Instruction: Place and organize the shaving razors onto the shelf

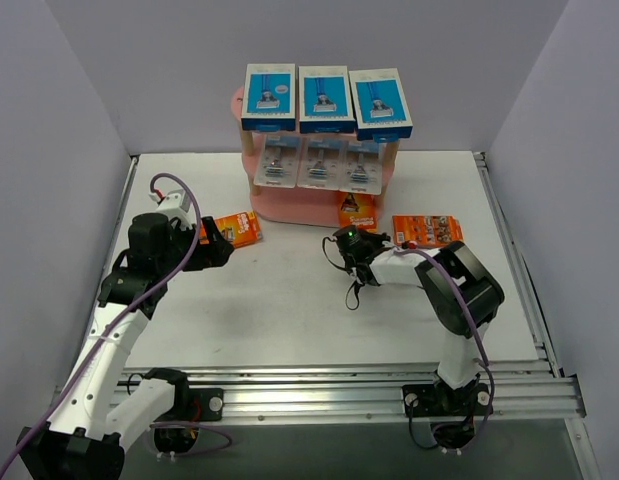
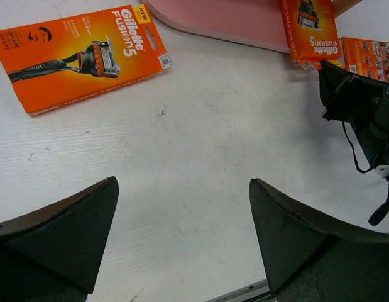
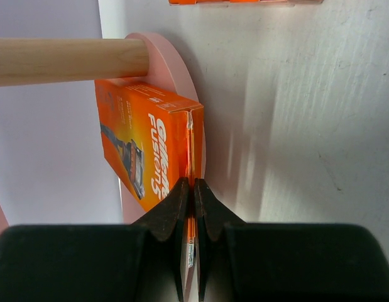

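Table: you are working over a white table.
Shelf: the pink shelf is standing at the far middle of the table, its tiers riding on pale wooden posts.
Top tier: three blue boxes are sitting side by side across the top board, their printed razor faces showing from above.
Middle tier: three grey blister packs are sitting in a row directly beneath the blue boxes.
Bottom tier: the shelved orange pack is lying face up at the right end of the bottom board, just beside a post.
Left of the shelf: the left orange pack is lying flat on the table, face up, just beside the shelf's left end and not touching it.
Right of the shelf: the right orange pack is lying flat on the table, near the shelf's right end.
Right gripper: your right gripper is pinching the thin edge flap of the shelved orange pack, its fingers clenched together with only the card between them.
Left gripper: your left gripper is hovering over bare table on the near side of the left orange pack, its fingers spread wide and grasping nothing.
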### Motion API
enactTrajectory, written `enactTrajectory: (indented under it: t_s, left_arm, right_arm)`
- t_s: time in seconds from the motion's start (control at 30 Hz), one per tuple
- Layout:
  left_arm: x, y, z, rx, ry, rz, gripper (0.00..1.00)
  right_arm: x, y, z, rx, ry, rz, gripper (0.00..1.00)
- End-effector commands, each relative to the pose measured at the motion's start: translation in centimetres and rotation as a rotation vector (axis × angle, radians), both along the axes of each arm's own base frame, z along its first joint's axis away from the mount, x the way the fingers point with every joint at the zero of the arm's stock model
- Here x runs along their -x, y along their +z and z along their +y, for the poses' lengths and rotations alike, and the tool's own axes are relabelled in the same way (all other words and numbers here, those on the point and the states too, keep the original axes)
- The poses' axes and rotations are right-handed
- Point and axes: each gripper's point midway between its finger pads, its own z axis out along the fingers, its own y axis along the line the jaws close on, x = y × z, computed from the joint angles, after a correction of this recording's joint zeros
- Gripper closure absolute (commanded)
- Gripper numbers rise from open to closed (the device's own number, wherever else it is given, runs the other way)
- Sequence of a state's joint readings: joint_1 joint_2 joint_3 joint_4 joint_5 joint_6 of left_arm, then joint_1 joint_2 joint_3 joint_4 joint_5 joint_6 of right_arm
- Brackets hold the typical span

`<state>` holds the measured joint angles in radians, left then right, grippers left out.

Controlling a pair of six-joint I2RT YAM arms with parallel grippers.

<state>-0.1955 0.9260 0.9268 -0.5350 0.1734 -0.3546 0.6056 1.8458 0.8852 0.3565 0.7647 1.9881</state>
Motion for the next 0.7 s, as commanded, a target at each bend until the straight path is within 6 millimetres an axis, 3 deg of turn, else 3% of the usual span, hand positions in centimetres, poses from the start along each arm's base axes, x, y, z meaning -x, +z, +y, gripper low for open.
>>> enactTrajectory:
  t_s: [0.0,0.67]
  left_arm:
    - [-0.5,1.4,-0.5,0.013,-0.02,-0.05,0.06]
    - [-0.4,1.4,-0.8,0.015,-0.03,-0.052,0.06]
  right_arm:
    - [-0.9,1.4,-0.1,-0.094,-0.111,-0.106,1.0]
    - [-1.9,1.5,1.1,-0.123,-0.132,-0.151,1.0]
